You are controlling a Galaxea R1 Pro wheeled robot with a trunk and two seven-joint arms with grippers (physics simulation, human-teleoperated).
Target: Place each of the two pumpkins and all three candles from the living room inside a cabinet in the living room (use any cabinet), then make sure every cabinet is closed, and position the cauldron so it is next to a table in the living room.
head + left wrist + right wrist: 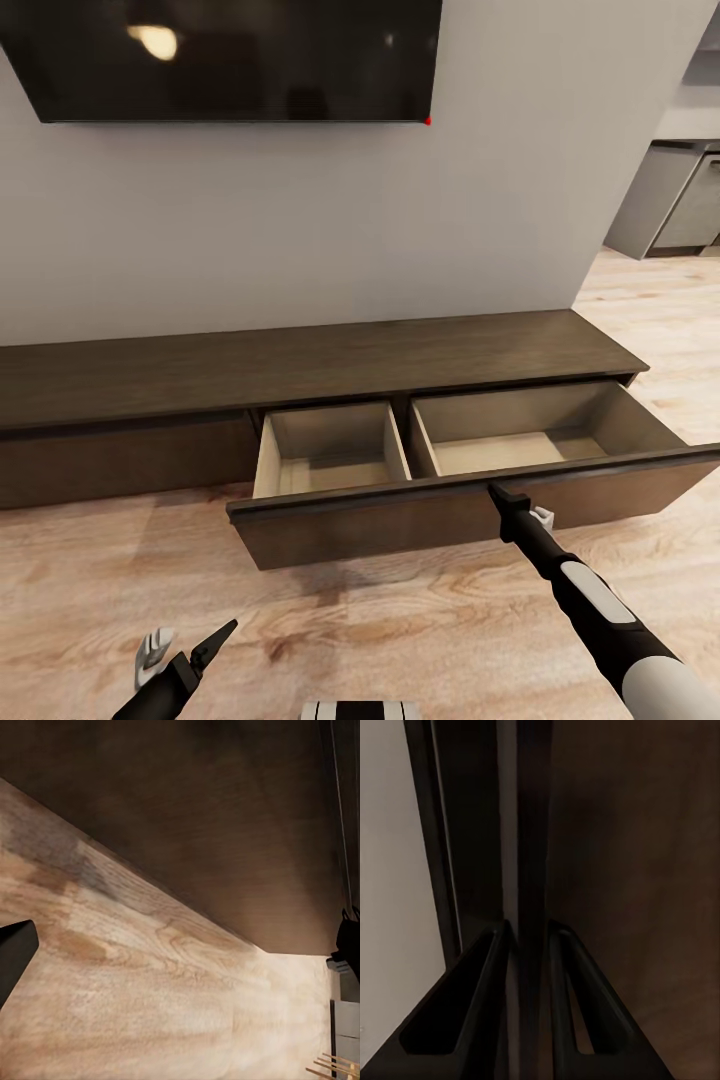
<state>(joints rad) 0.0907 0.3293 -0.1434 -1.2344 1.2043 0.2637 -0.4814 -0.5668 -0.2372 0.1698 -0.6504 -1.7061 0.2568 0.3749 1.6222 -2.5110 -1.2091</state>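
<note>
The cabinet [300, 375] is seen along the wall under the TV [220, 55], w/ its wide drawer [470, 500] pulled out over the wood floor [120, 580]. Two pale compartments are exposed, left one narrower, right one wider; both look bare, so no pumpkins or candles are stowed there as far as can be seen.

The right hand [497, 492] is set at the top edge of the drawer front, right of centre. In the right wrist view its fingers [484, 982] are closed narrow on the thin front panel, one each side — held that way prob. because the fronts are handleless and the edge is the only grip for pulling or pushing.

The left hand [190, 655] is kept low over the floor, clear of the drawer, carrying nothing; one dark finger is seen, far out at the edge of its wrist view, so it reads as wide. Its wrist view is aimed at floor and dark cabinet face.

Judged: drawer is readied for loading; items not yet fetched.
</note>
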